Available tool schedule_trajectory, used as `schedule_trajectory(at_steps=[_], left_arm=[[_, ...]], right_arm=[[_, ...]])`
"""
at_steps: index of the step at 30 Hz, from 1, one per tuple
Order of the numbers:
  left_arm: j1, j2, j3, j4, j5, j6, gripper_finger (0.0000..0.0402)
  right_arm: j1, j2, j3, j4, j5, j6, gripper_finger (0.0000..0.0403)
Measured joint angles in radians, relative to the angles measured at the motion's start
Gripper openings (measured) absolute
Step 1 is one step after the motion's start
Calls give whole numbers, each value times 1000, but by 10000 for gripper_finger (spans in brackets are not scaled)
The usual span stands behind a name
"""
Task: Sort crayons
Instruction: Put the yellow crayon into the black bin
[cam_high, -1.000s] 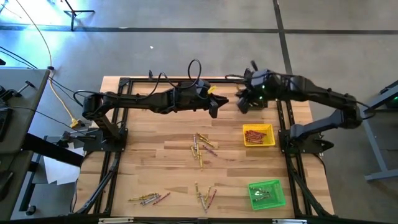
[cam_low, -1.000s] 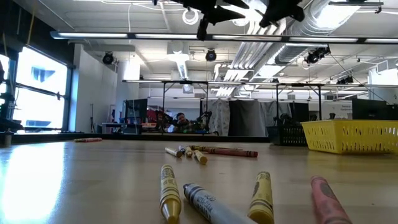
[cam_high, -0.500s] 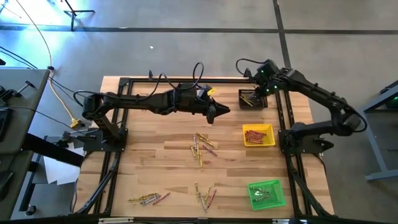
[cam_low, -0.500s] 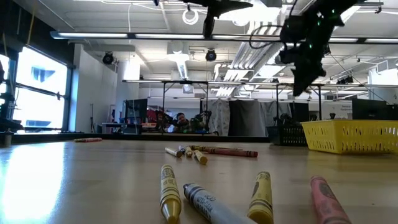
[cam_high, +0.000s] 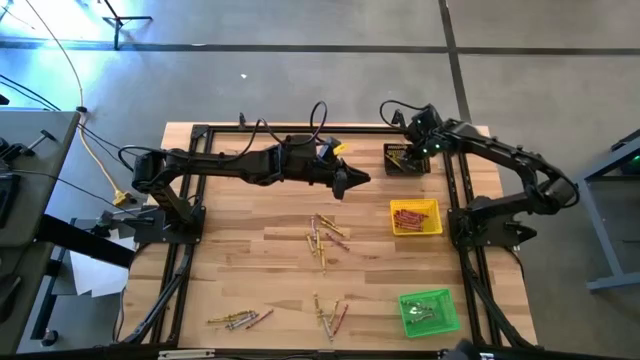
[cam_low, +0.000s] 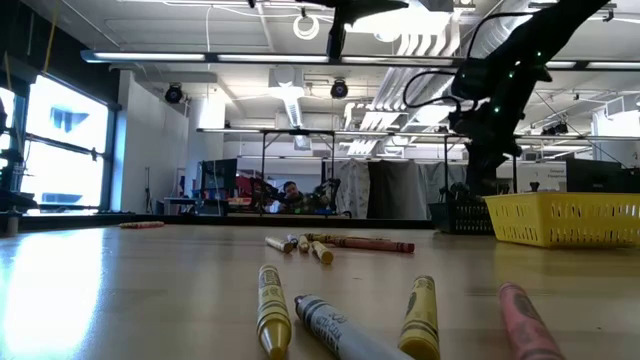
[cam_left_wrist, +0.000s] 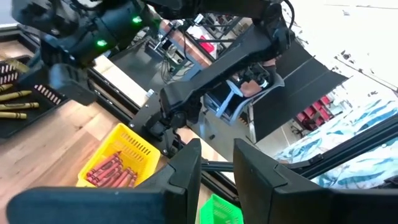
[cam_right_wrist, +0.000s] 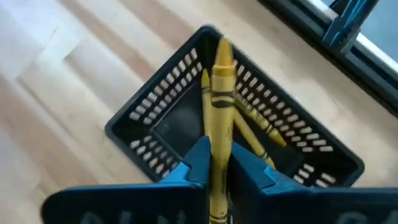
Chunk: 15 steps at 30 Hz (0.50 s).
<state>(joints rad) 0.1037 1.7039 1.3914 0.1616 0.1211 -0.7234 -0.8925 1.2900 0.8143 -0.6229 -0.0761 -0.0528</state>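
From above, the right end effector (cam_high: 408, 157) has swung over the black tray (cam_high: 406, 160); its wrist view shows 1 yellow crayon (cam_right_wrist: 219, 112) still pinched above it, about to drop, while the left end effector (cam_left_wrist: 216, 163) waits, slightly parted and empty.

arms (cam_high: 250, 162): dark, jointed | cables: black (looped) | lights: green

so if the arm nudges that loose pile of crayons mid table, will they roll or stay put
The crayons look like round sticks on a smooth wooden table, so they would probably roll sideways. They seem stiff and light, so a nudge would likely scatter them.
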Motion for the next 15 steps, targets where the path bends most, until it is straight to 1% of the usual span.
schedule_trajectory(at_steps=[4,8,10,12,14,15], left_arm=[[-3,0,0,-7,0,-5,76],[-9,0,0,-8,3,-7,76],[-14,-1,1,-30,49,-7,76],[-21,-7,1,-103,146,-3,76],[-28,-24,1,-227,242,6,76],[-31,-33,2,-302,268,11,76]], right_arm=[[0,26,0,44,41,1,76],[0,32,5,44,57,1,116],[0,32,34,-9,42,21,128],[0,31,82,-94,-26,62,134],[6,31,132,-201,-144,87,136],[14,31,157,-248,-209,96,136]])
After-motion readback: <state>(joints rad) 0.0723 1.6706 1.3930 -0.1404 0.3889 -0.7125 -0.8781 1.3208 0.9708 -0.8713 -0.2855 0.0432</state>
